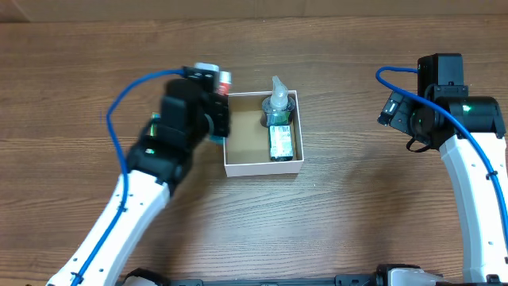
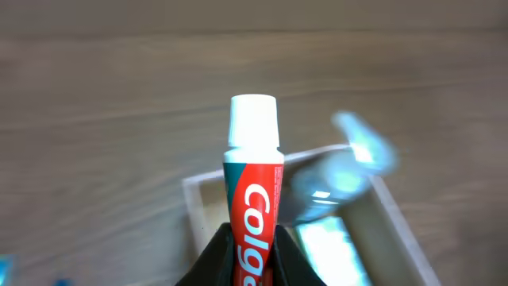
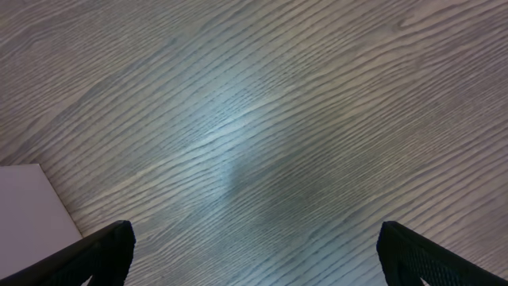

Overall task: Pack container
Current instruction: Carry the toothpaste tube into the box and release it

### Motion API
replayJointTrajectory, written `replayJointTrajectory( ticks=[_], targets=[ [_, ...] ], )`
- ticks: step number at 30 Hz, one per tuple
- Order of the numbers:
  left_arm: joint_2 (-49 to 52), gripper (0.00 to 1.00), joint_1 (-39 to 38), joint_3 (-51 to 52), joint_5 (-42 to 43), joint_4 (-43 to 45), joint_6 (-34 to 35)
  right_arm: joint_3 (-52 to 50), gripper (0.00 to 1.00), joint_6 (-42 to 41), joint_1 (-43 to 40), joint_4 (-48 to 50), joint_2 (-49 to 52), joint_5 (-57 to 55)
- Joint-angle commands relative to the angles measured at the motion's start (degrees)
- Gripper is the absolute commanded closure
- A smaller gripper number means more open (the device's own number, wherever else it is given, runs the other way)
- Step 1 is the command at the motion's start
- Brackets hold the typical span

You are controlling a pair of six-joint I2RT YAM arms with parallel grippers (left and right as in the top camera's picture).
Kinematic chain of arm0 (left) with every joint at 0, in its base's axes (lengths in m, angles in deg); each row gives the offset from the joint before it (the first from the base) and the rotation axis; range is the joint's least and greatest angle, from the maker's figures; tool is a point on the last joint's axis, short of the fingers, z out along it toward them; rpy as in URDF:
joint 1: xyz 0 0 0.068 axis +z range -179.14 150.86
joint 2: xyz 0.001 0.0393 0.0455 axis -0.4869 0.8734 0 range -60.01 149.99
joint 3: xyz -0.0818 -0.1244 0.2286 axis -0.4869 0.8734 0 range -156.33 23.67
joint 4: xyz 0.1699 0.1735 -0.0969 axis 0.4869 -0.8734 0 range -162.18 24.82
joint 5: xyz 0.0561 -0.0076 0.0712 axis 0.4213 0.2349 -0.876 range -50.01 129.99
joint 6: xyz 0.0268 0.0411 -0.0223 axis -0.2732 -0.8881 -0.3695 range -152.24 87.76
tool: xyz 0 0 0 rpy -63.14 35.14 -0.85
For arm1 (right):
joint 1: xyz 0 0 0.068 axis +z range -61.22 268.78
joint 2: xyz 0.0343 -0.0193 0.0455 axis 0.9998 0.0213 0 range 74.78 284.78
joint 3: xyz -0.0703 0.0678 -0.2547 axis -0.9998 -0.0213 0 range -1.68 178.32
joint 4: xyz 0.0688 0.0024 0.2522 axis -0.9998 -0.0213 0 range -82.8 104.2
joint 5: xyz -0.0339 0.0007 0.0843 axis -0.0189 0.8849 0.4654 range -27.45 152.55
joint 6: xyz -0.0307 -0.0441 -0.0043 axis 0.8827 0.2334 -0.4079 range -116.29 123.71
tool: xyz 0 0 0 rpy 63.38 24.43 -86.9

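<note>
The left gripper [image 2: 254, 248] is clenched on a toothpaste tube [image 2: 254, 202], red with white lettering, its white cap [image 2: 254, 121] pointing away from the fingers [image 2: 213, 262]. In the left wrist view the tube stands at the centre of the frame, pinched at its lower part between the two dark fingers at the bottom edge.

From overhead, the tube sits left of centre in the frame, at the upper-left corner of the container [image 1: 262, 168]. How high it hangs over the table [image 1: 357, 222] cannot be told. The left arm [image 1: 135, 191] runs up from the lower left of the frame and covers part of the container's left wall.

The container, a small square box with white walls and a brown floor, rests on the wooden table just right of centre. Inside it, against the right wall, lies a bottle [image 1: 280, 135] with a clear top and a green label, its top toward the upper edge. The left half of the floor is bare. In the left wrist view the box and bottle appear blurred at lower right, behind the tube.

The right gripper [image 3: 254, 246] is released, its fingers [image 3: 103, 256] spread wide at the two lower corners of the right wrist view, with only wood grain between them. A pale flat corner [image 3: 24, 218] shows at the lower left there; what it is cannot be told. Overhead, the right arm [image 1: 468, 167] stands at the right of the frame, well apart from the container.
</note>
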Motion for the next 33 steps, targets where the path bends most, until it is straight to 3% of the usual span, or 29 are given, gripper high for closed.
replayJointTrajectory(
  ticks=[1, 10, 18, 21, 24, 27, 33],
  targets=[
    [0.83, 0.86, -6.43, -1.31, -6.75, 0.5, 8.98, 0.42, 0.0, 0.09, -0.22, 0.28, -0.09, -0.72],
    [9.79, 0.83, -11.34, -1.31, -12.68, 1.07, 18.82, 0.42, 0.0, 0.09, -0.22, 0.28, -0.09, -0.72],
    [14.05, 0.8, -10.32, -1.31, -13.25, 2.91, 18.82, 0.42, 0.0, 0.09, -0.22, 0.28, -0.09, -0.72],
    [13.68, 0.53, -10.12, -1.77, -12.46, 3.72, 17.42, 0.42, 0.0, 0.09, -0.22, 0.28, -0.09, -0.72],
    [11.78, 0.41, -9.42, -3.76, -12.44, 3.15, 12.22, 0.42, 0.0, 0.09, -0.22, 0.28, -0.09, -0.72],
    [8.94, 0.41, -8.39, -6.95, -11.43, -0.81, 10.01, 0.42, 0.0, 0.09, -0.22, 0.28, -0.09, -0.72],
    [0.59, 0.38, -2.78, -13.35, -11.78, -17.92, 7.43, 0.42, 0.0, 0.09, -0.22, 0.28, -0.09, -0.72]
  ],
)
